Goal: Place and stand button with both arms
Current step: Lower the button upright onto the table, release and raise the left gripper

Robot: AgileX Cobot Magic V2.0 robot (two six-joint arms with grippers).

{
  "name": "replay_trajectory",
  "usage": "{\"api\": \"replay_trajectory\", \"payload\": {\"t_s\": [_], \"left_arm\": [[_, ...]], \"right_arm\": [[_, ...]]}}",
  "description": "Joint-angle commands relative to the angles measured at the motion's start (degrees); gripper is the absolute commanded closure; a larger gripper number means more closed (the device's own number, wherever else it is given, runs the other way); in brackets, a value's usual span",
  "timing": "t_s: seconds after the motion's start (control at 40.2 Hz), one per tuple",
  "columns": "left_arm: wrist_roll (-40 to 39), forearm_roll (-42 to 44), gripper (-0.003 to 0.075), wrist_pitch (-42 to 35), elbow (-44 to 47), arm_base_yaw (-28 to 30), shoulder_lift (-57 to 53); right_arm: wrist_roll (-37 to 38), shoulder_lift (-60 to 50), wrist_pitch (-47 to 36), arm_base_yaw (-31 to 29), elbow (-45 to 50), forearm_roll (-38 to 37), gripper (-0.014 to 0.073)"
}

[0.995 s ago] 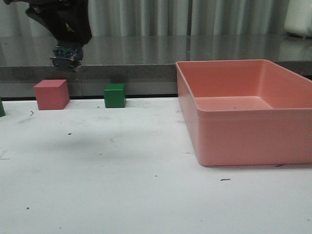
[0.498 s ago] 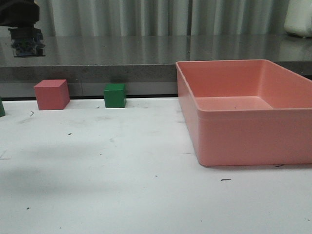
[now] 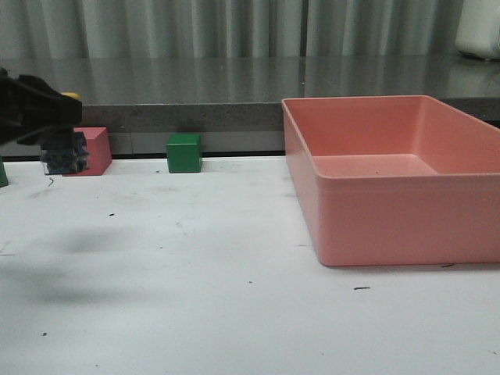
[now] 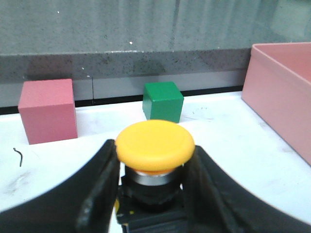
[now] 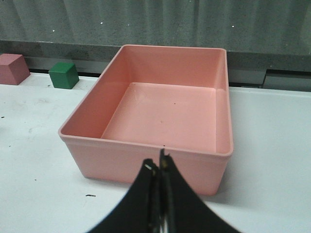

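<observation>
My left gripper (image 3: 53, 117) is at the far left of the front view, shut on the button (image 3: 66, 153). The button's bluish-grey base hangs below the fingers and a sliver of its yellow cap shows above them. It is held above the white table, in front of the pink cube (image 3: 98, 144). In the left wrist view the yellow cap (image 4: 155, 144) sits between the two black fingers (image 4: 102, 187) of the left gripper (image 4: 154, 162). My right gripper (image 5: 158, 167) is shut and empty, just in front of the pink tray (image 5: 146, 145). The right gripper is not in the front view.
The pink tray (image 3: 391, 226) stands empty on the right half of the table. A green cube (image 3: 184, 152) and the pink cube stand at the back left by a grey ledge (image 3: 234, 117). Both cubes also show in the left wrist view (image 4: 163, 100) (image 4: 48, 111).
My left gripper has moved left and then down with the button, from high at the back to low in front of the pink cube. Cubes and tray have not moved.
</observation>
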Motion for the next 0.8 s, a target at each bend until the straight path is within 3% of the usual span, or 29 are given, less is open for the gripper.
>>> {"api": "replay_trajectory", "payload": {"t_s": [0.0,0.174,0.572,0.771], "left_arm": [[-0.08,-0.11,0.0624,-13.77,-0.87,0.22,4.19],[-0.08,-0.11,0.0624,-30.27,-0.67,0.22,13.78],[-0.08,0.39,0.0608,-30.54,-0.79,0.22,17.18],[-0.08,0.46,0.0473,-30.54,-0.79,0.22,17.18]], "right_arm": [[-0.4,0.54,-4.85,-0.23,-1.61,-0.52,0.066],[-0.4,0.54,-4.85,-0.23,-1.61,-0.52,0.066],[-0.4,0.54,-4.85,-0.23,-1.61,-0.52,0.066],[-0.4,0.54,-4.85,-0.23,-1.61,-0.52,0.066]]}}
